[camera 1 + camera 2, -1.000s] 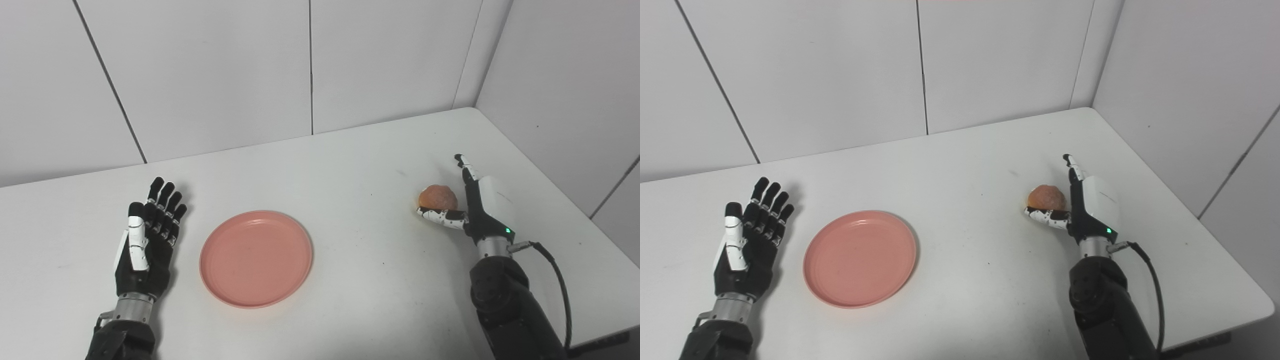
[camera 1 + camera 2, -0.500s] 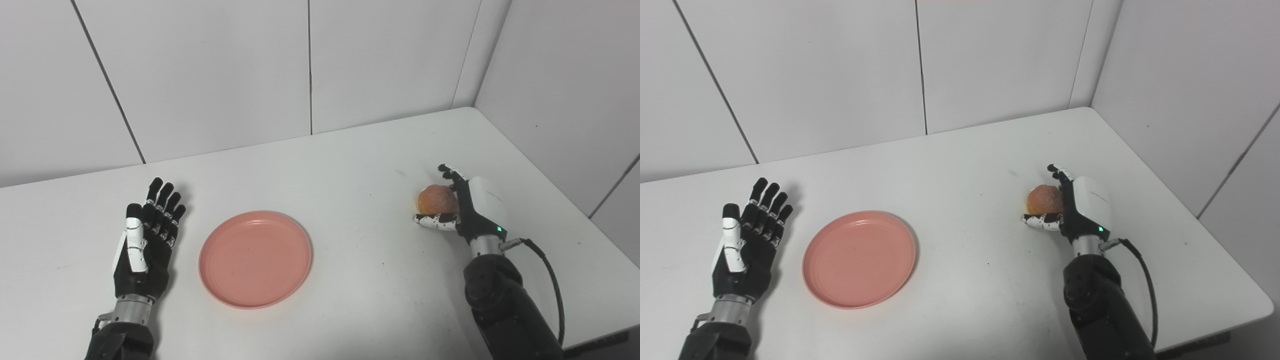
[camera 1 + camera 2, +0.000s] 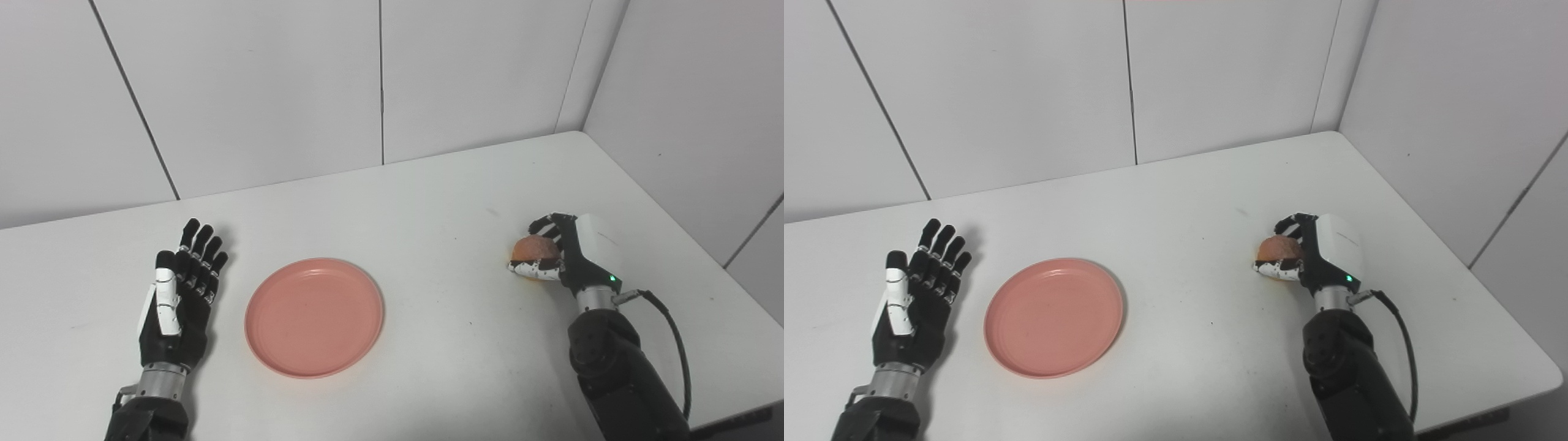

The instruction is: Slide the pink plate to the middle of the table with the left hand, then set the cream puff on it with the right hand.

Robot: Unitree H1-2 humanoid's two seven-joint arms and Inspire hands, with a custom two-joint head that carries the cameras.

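The pink plate (image 3: pixel 313 315) lies flat on the white table (image 3: pixel 429 202), left of its middle. My left hand (image 3: pixel 180 294) rests just left of the plate, palm facing it and open, fingers spread, not touching it. At the table's right side the orange-brown cream puff (image 3: pixel 535 250) sits in my right hand (image 3: pixel 566 254). That hand's fingers curl around the puff's far side and the thumb lies along its near side, so it is shut on the puff. The puff's far side is hidden by the fingers.
White wall panels rise behind the table and along its right edge. A black cable (image 3: pixel 674 343) loops from my right wrist near the table's right front edge. Bare tabletop lies between the plate and the right hand.
My right hand's fingers have curled down from straight to wrapped around the cream puff. The plate and my left hand have stayed where they were.
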